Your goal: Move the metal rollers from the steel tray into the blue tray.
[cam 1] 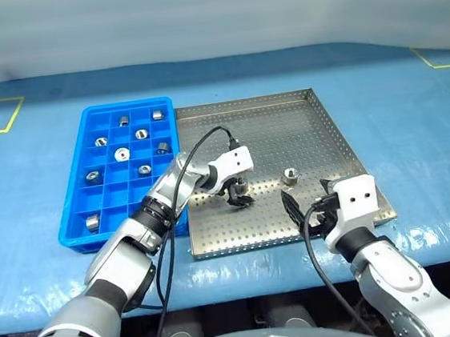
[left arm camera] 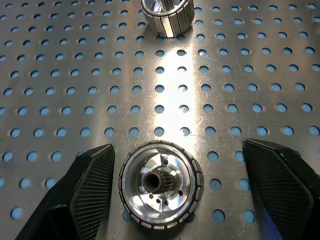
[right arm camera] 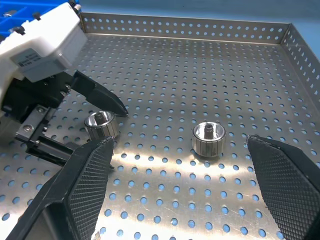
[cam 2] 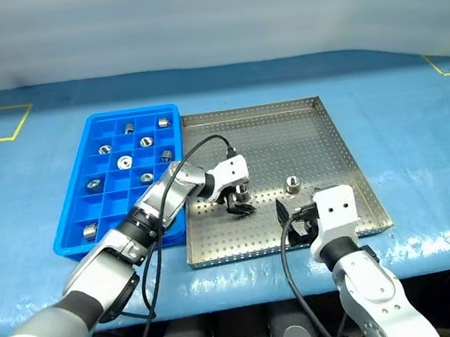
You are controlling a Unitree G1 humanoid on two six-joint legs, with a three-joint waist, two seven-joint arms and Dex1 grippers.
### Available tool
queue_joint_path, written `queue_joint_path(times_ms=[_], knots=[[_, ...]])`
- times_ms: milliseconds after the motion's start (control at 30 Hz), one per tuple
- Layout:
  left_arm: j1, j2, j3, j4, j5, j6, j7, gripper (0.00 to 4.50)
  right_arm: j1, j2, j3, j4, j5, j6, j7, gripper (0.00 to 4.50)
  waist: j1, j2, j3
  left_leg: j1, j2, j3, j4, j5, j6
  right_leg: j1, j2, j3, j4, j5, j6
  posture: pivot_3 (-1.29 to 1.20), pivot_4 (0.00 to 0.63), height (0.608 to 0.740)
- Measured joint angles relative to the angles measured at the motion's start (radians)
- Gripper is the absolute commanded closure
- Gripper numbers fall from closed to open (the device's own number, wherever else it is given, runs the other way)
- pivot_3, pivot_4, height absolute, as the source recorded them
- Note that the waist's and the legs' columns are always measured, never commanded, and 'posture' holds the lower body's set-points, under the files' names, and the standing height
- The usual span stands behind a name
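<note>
With 2 small shiny ribbed metal rollers left on the large perforated steel tray (cam 1: 300,120), the step in hand was judged to be the pick of the nearer-left roller (left arm camera: 161,184). It stood upright between the spread fingers (left arm camera: 92,192) of the left gripper (cam 1: 239,196), closer to 1 finger than the other, touching neither. The next move called for closing squarely on its ribbed wall, then lifting. The second roller (right arm camera: 209,138) stood well apart, ahead of the right gripper (right arm camera: 175,195), whose jaws were also spread and empty. Several rollers already sat in compartments of the bright blue gridded plastic tray (cam 1: 86,147).
</note>
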State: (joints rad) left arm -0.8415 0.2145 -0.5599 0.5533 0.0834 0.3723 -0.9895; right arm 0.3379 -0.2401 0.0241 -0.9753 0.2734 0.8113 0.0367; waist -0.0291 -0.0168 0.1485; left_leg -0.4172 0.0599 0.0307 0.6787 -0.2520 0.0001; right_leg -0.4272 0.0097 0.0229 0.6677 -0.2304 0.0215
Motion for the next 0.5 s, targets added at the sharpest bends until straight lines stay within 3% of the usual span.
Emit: queue_joint_path(times_ms=[267,500], knots=[[-0.009,0.000,0.002,0.016,0.026,-0.016,-0.020,2.79,-0.004,0.007,0.005,0.000,-0.017,-0.003,0.002,0.00,-0.007,0.000,0.000,0.000,0.000,0.001,0.001,0.000,0.000,0.000,0.000,0.001,0.000,0.000,0.000,-0.05,0.150,0.740],[0.001,0.066,0.049,-0.082,0.018,0.025,-0.035,2.78,-0.060,-0.001,0.009,0.014,-0.017,-0.002,0.026,0.00,-0.001,0.000,0.000,0.000,0.000,0.001,0.001,0.000,0.000,-0.001,0.000,0.001,0.002,0.000,0.001,0.02,0.150,0.740]])
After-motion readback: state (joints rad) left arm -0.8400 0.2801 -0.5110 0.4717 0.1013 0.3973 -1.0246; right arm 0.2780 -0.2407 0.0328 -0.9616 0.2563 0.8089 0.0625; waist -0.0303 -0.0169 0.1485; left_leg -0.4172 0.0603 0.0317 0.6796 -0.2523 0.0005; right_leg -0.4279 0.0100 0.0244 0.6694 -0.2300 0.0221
